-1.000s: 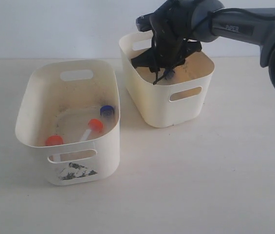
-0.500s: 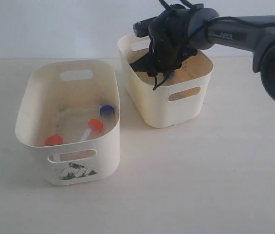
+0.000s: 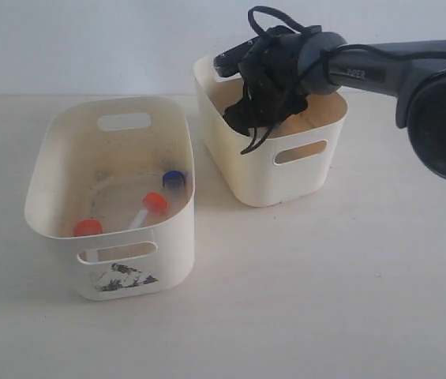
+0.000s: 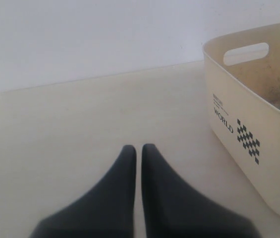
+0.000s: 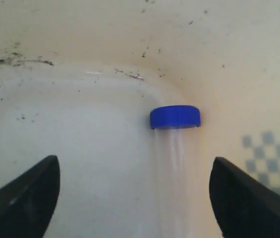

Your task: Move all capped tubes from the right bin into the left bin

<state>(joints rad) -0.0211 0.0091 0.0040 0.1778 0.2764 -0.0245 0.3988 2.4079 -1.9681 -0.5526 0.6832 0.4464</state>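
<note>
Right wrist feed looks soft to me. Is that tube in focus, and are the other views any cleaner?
Right wrist view: blue cap crisp, clear tube body fades into the pale right bin floor; right gripper blurred. Left wrist view: left bin print sharp, left gripper soft-edged. Exterior view: even light, soft shadows, no glare.

In the exterior view the wall of the right bin and the arm hide its floor. In the right wrist view the blue-capped tube shows a blurred clear body, cut off at the edge. The left wrist view crops the left bin.
</note>
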